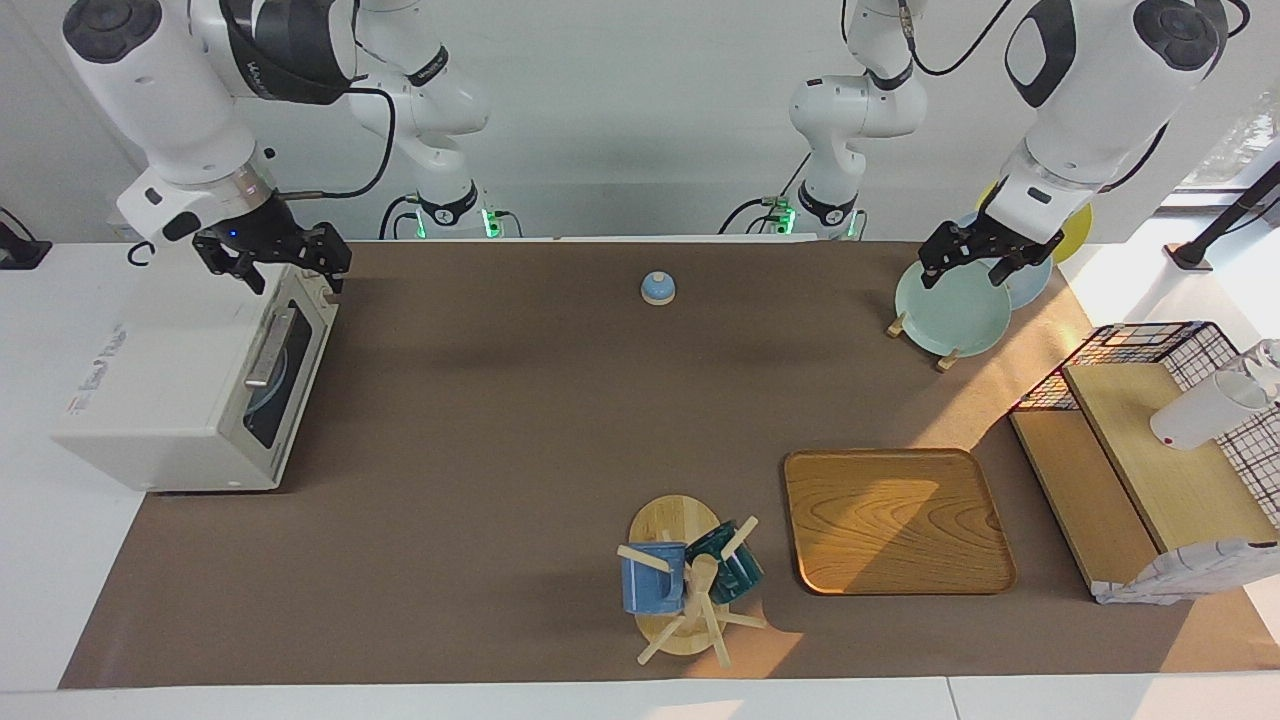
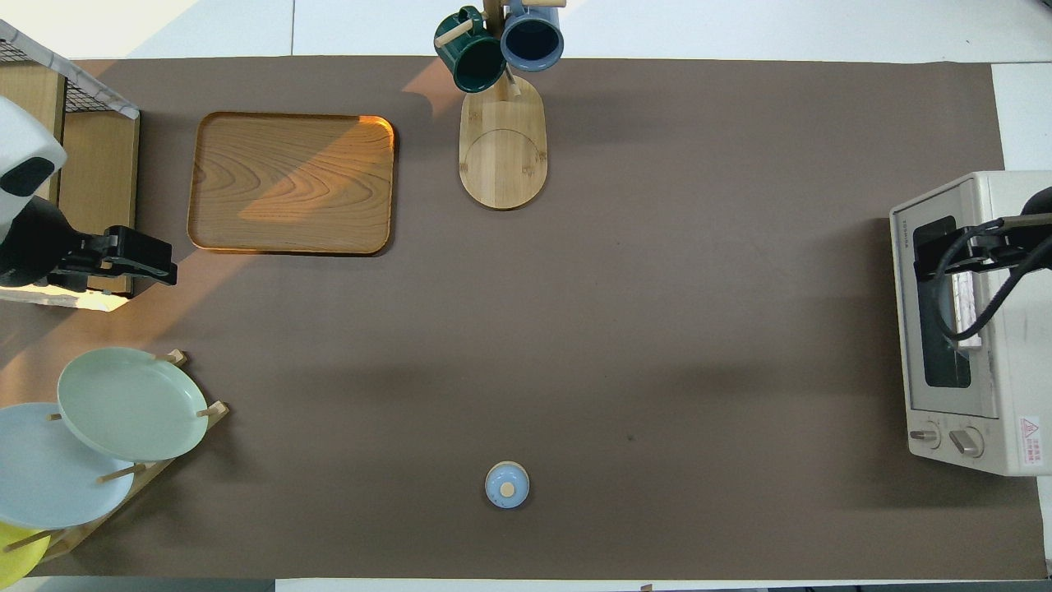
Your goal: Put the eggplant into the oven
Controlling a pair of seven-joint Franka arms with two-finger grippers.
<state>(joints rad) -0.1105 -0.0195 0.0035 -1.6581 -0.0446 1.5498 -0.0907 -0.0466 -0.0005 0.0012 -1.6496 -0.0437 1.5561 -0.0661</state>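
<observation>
No eggplant shows anywhere on the table in either view. The only place it could be hidden is the oven (image 1: 170,390), at the right arm's end of the table. Its door looks shut, and through the dark glass only a pale round shape can be made out, so I cannot tell whether the eggplant is inside. The right gripper (image 1: 285,262) hangs over the oven's top edge, fingers spread and holding nothing. The left gripper (image 1: 985,258) waits over the bare mat between the wooden tray and the plate (image 1: 950,315) rack, also spread and empty. As I read it, the step in hand is at the oven door. To do it well, the right gripper should come down square to the metal handle (image 1: 268,350) and take it at the middle. It should then swing the door along its hinge arc rather than pull straight out, since a straight pull could drag the light box across the mat. The cable looping over the oven should stay clear of the door's path.
</observation>
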